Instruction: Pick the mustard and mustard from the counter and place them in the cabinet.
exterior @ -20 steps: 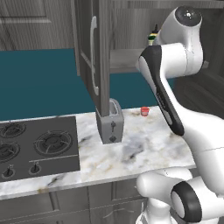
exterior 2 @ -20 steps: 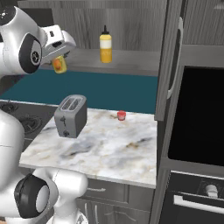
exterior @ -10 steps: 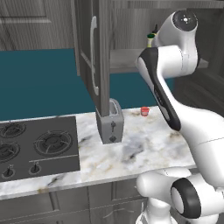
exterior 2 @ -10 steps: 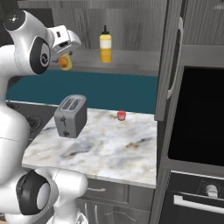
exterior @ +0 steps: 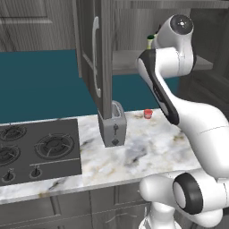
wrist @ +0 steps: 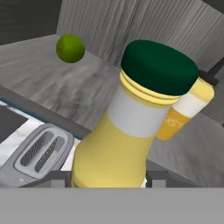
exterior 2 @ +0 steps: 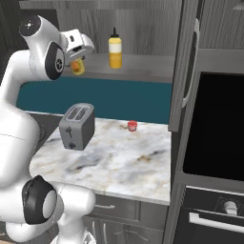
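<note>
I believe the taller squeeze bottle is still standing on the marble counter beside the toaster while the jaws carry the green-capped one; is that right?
Not quite: the taller squeeze bottle already stands on the cabinet shelf, as the right base view shows. The jaws do carry the green-capped bottle.

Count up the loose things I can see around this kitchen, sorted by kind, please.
Mustard bottles: 2 (tall squeeze bottle, green-capped bottle)
Lime: 1
Toaster: 1
Red cup: 1
Total: 5
</note>
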